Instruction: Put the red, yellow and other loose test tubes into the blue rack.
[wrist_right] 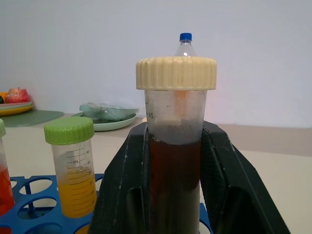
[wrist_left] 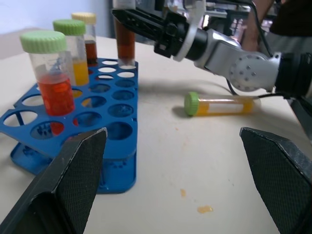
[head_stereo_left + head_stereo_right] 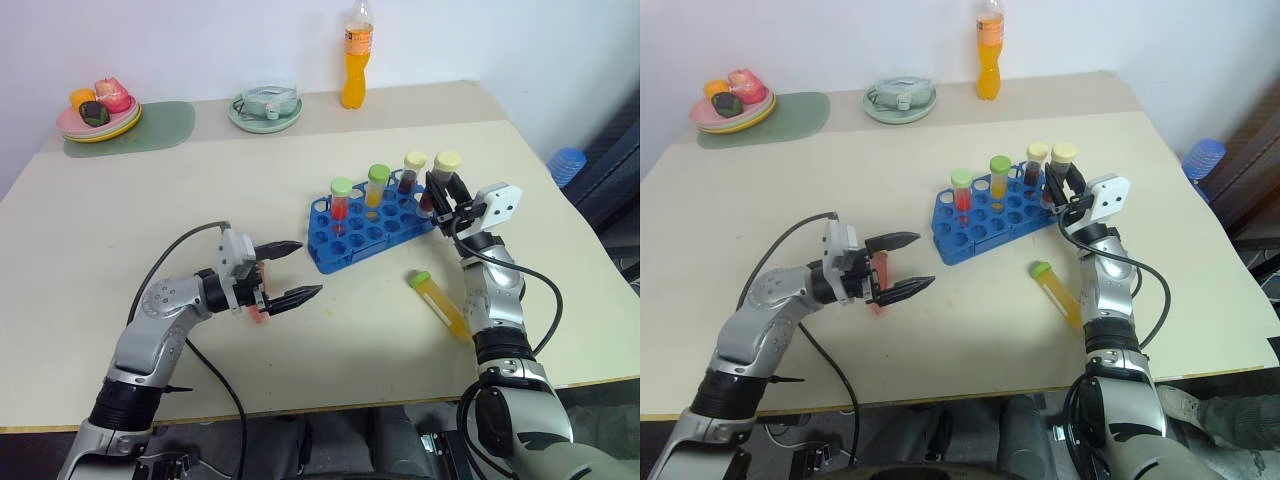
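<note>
The blue rack (image 3: 365,232) lies mid-table. Standing in it are a red tube with a light-green cap (image 3: 341,200), a yellow tube with a green cap (image 3: 377,186) and a brown tube with a cream cap (image 3: 412,172). My right gripper (image 3: 440,195) is shut on another dark-brown tube with a cream cap (image 1: 174,146), held upright at the rack's right end with its lower end at a hole (image 2: 125,62). A loose yellow tube with a green cap (image 3: 438,300) lies on the table in front of the rack. My left gripper (image 3: 292,270) hangs open and holds nothing, left of the rack.
At the table's far edge stand a tall orange drink bottle (image 3: 357,62), a pale green round dish (image 3: 265,108) and a plate of fruit (image 3: 98,112) on a green mat (image 3: 160,125). A blue object (image 3: 566,164) sits off the table at the right.
</note>
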### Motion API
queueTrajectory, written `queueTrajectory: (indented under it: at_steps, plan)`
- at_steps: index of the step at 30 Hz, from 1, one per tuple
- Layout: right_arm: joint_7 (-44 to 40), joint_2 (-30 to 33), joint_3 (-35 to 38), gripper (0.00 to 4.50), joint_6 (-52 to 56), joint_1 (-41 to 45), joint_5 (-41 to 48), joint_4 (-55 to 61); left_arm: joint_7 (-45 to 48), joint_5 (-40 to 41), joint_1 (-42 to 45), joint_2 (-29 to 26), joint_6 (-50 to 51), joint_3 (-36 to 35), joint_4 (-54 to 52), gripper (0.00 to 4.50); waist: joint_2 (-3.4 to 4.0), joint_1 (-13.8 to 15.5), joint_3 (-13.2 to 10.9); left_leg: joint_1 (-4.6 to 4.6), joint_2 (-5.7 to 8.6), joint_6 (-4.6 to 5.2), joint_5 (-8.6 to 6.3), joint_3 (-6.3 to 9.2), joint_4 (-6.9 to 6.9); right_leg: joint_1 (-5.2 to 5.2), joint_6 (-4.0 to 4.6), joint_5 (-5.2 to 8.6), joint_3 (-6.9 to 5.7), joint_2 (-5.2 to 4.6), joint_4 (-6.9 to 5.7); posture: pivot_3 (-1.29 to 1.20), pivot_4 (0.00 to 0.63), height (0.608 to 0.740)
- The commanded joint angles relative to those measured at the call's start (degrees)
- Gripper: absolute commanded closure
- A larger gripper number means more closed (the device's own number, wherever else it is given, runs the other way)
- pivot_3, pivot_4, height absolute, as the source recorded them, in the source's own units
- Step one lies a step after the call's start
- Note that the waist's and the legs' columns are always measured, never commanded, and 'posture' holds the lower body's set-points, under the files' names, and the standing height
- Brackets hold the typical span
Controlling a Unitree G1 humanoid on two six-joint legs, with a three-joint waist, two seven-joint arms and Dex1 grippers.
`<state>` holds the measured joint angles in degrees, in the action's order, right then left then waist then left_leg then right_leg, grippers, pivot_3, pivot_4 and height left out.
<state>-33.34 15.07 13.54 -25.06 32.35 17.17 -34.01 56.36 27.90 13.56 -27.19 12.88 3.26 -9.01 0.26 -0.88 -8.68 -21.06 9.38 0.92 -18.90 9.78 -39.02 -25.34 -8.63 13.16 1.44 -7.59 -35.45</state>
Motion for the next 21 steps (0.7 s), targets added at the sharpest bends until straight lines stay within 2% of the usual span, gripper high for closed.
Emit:
queueTrajectory:
  at_steps: [1, 21]
  plan:
    - [0.33, 0.73, 0.5, 3.75, 0.05, -0.98, 0.25, 0.61, -1.29, 0.05, -0.03, 0.2, -0.5, -1.45, -1.33, 0.0, 0.0, 0.0, 0.0, 0.0, 0.0, 0.0, 0.0, 0.0, 0.0, 0.0, 0.0, 0.0, 0.0, 0.0, 0.0, 0.0, 0.15, 0.74]
    - [0.13, 0.32, 0.37, 3.75, 0.38, -1.65, 0.79, 1.24, -2.93, -0.76, 0.23, 1.06, -0.9, -0.86, -1.42, 0.0, 0.0, 0.1, 0.0, 0.0, 0.0, 0.0, 0.0, 0.0, 0.01, 0.0, 0.0, 0.0, 0.0, 0.0, 0.0, 0.0, 0.15, 0.74]
